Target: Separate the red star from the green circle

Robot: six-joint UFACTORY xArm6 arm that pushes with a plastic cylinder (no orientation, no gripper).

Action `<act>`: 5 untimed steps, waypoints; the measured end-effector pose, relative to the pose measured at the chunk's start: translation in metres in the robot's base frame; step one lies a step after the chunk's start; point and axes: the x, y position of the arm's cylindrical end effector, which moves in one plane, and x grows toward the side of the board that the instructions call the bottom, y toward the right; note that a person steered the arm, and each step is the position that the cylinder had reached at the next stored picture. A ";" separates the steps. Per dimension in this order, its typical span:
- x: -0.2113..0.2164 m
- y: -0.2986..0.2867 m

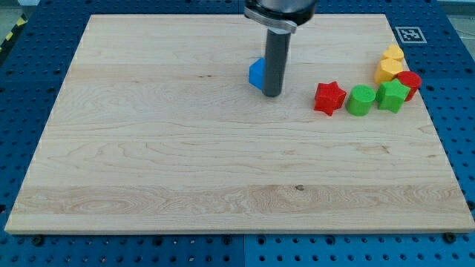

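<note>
- The small red star-shaped block [329, 98] lies flat on the pale wooden board [185, 178], in the upper part of the view's right half.
- It has no long axis; one of its points aims roughly toward the view's top, the others fanning out to the sides and bottom.
- The small green round block [361, 101] stands just to its right, close beside it; whether the two touch I cannot tell.
- A green block of less clear, somewhat star-like shape [392, 96] is just to the right of the green round block.
- A red block [410, 80] and two yellow blocks [389, 64] crowd together above and right of that, near the board's right edge; their shapes are hard to make out.
- The dark rod hangs straight down from the view's top centre, upright, with my tip [272, 94] resting on the board.
- My tip grasps nothing; it has no jaws and simply stands bare on the wood.
- A blue block [257, 73], partly hidden by the rod, is right against the rod's left side.
- My tip stands to the left of the red star, clearly apart from it, with bare wood between them.
</note>
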 end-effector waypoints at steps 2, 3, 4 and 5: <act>-0.010 -0.001; 0.007 -0.004; -0.002 -0.024; -0.009 -0.012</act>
